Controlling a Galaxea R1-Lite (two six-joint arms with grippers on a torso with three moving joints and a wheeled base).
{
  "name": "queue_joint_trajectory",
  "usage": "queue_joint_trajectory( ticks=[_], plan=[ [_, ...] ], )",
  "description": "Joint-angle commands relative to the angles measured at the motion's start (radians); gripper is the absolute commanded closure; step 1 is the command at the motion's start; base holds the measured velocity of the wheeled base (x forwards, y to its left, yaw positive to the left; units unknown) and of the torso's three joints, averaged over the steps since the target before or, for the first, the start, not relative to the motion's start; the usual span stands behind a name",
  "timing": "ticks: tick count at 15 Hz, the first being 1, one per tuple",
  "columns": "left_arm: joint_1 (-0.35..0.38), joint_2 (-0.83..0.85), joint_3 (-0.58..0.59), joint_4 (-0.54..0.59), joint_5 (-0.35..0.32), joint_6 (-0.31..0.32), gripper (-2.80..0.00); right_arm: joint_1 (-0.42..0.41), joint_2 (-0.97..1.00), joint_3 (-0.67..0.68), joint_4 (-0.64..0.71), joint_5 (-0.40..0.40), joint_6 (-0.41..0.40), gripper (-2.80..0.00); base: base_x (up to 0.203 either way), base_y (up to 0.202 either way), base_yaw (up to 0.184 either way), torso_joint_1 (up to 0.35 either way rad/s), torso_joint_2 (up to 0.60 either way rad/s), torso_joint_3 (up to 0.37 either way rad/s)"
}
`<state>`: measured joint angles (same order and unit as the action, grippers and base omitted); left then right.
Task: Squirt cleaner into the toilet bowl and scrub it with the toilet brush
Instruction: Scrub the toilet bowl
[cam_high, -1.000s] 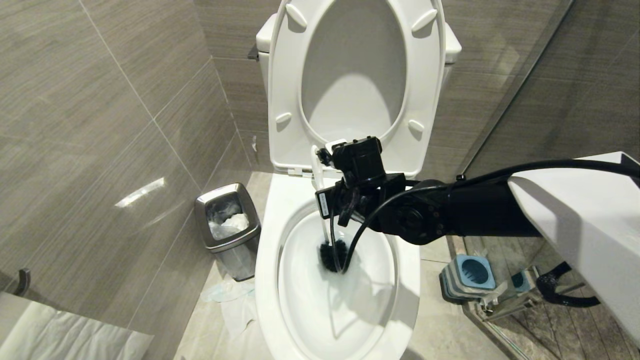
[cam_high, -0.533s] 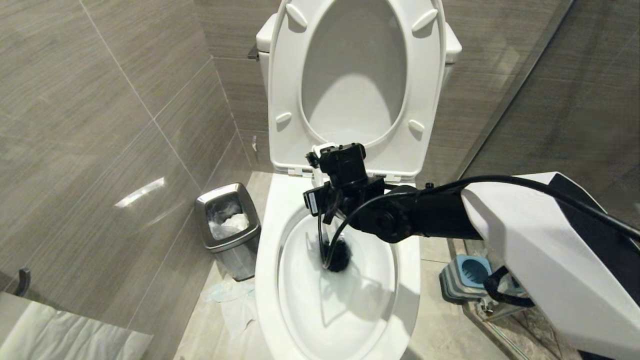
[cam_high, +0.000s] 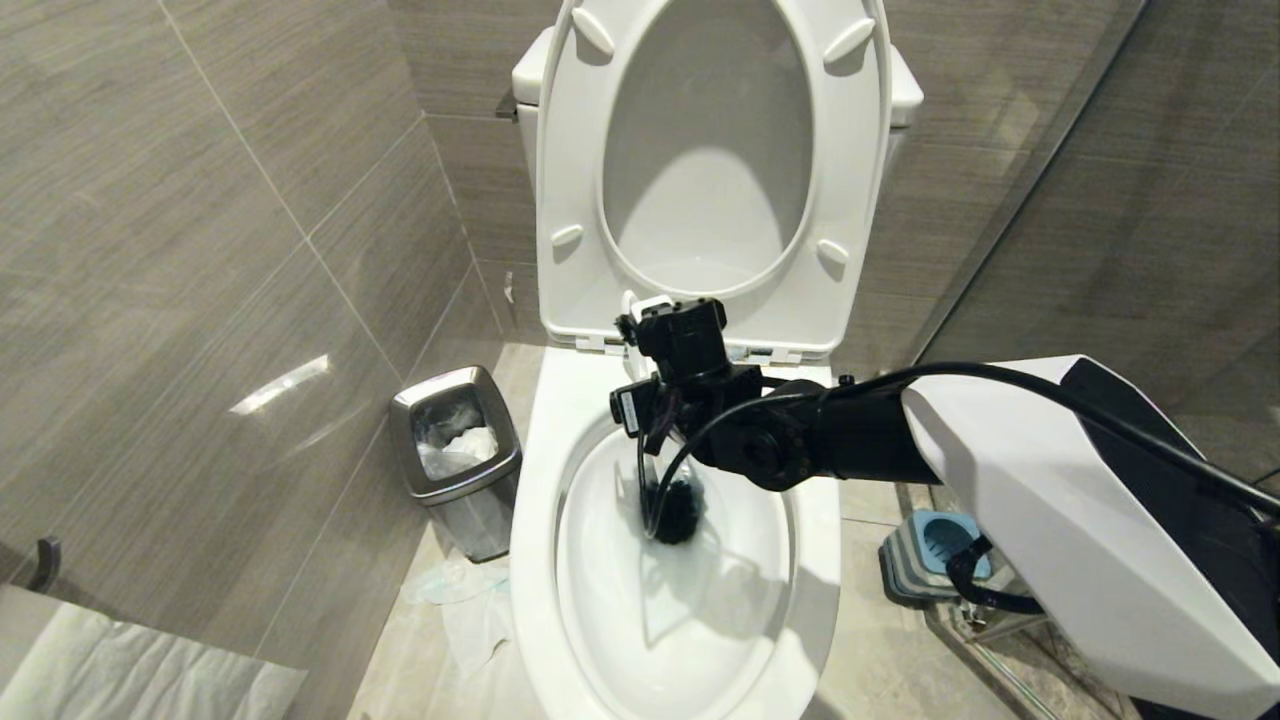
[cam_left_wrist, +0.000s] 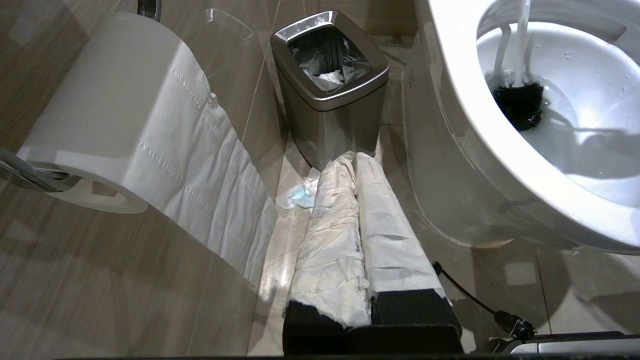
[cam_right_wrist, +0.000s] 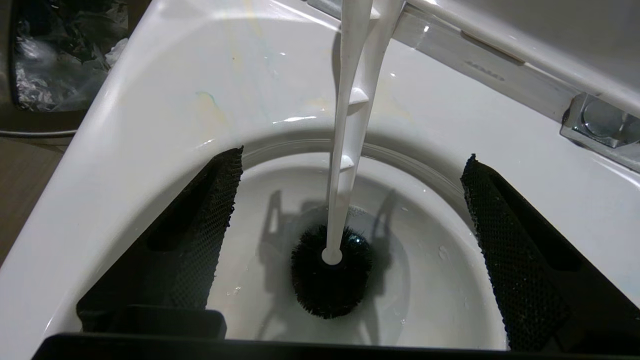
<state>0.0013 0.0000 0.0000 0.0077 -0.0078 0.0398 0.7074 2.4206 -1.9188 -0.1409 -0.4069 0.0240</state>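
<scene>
1. Toilet brush sits in the toilet bowl; black bristle head down in the water, slim white handle leaning up toward the back rim under the raised seat.
2. Right gripper hangs over the back of the bowl with its jaws spread wide; the handle runs through the gap between the pads and neither one touches it, so nothing is gripped right now.
3. Left gripper is parked low beside the bowl, jaws closed on nothing, pads wrapped in white tissue; pointing at the steel waste bin, toilet roll next to it.
4. My read: we're in the scrubbing step, or right at its tail; can't spot any teal cleaner in the water, so hard to say how much scrubbing is left.
5. Next move needs the right jaws to clamp that handle again, either for more scrubbing or to lift it across to the blue-and-grey holder on the floor; handle is thin and leaning, so it could slip sideways.
</scene>
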Motion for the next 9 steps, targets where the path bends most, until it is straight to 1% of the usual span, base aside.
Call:
queue_joint_trajectory(
  ticks=[1,9],
  plan=[
    [0.0,0.0,0.002,0.0,0.0,0.0,0.0,0.001,0.003,0.006,0.0,-0.001,-0.001,-2.8,0.0,0.0,0.0,0.0,0.0,0.0],
    [0.0,0.0,0.0,0.0,-0.004,0.008,0.0,0.003,-0.005,0.004,0.004,-0.009,-0.002,-2.8,0.0,0.0,0.0,0.0,0.0,0.0]
  ],
)
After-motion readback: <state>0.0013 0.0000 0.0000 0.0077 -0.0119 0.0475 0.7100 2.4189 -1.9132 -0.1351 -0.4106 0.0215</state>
